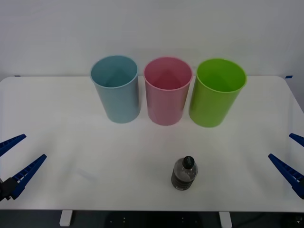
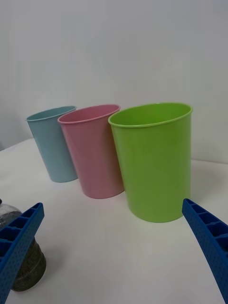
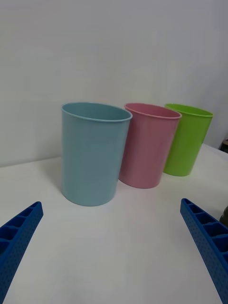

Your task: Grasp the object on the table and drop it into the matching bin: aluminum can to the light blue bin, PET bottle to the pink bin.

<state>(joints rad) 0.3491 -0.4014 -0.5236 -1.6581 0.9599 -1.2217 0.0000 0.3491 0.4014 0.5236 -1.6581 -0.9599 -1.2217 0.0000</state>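
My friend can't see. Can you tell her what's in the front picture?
A small bottle with a black cap stands upright near the front of a white table. Behind it, three tall bins stand in a row: blue, pink, green. The left pincer and right pincer wait open at the table's two sides.

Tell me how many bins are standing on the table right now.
3, in a row at the table's far side: light blue bin on the left, pink bin in the middle, lime green bin on the right. None seem hidden.
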